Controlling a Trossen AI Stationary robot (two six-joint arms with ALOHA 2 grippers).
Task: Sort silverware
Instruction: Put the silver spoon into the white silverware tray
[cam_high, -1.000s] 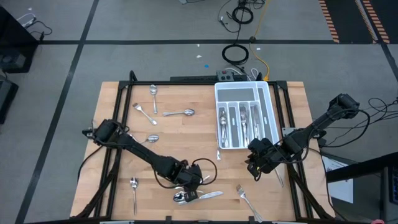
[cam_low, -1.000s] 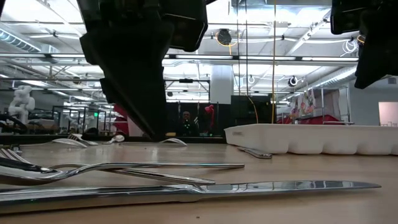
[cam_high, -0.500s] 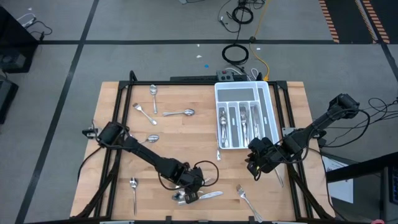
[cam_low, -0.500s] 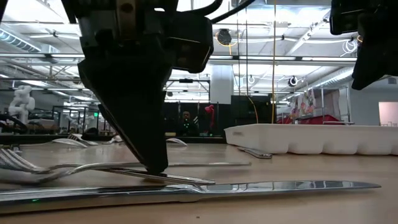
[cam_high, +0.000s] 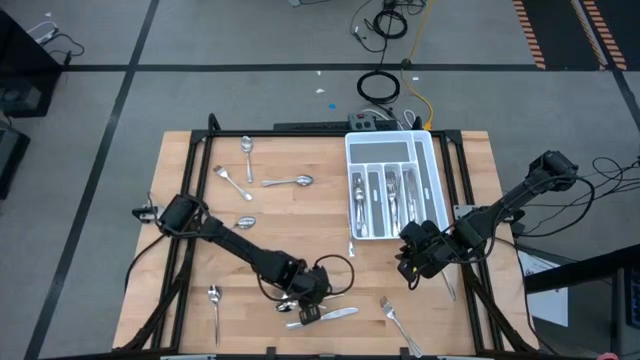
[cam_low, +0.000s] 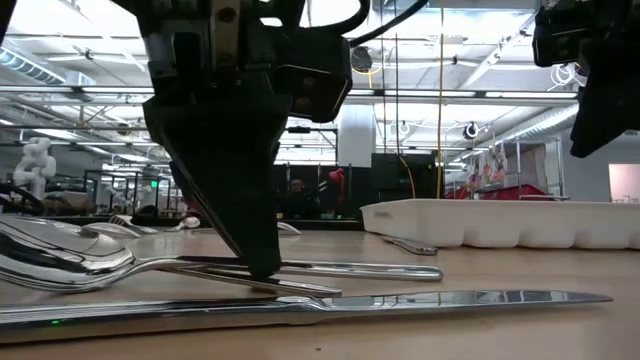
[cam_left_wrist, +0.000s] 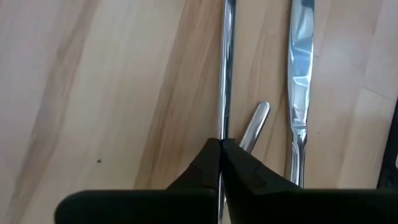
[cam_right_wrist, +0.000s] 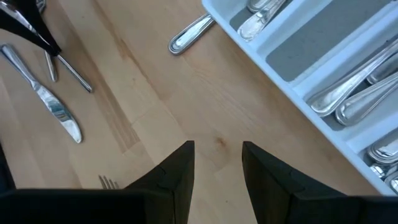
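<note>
left gripper (cam_left_wrist: 220, 144) jaws are pinching together on the slim shiny silver spoon handle (cam_left_wrist: 227, 62), its long axis running straight ahead beside the silver knife (cam_left_wrist: 300, 74); right gripper (cam_right_wrist: 217, 149) is hanging open near the white compartmented tray (cam_right_wrist: 298, 62).

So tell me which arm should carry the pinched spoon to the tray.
Left. The left gripper is shut on the spoon by the knife; the right gripper hovers open beside the tray.

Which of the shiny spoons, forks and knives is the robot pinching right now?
The long-handled spoon at the table's near edge. The left gripper is shut on its thin handle, right beside the knife. All the other silverware lies untouched.
</note>
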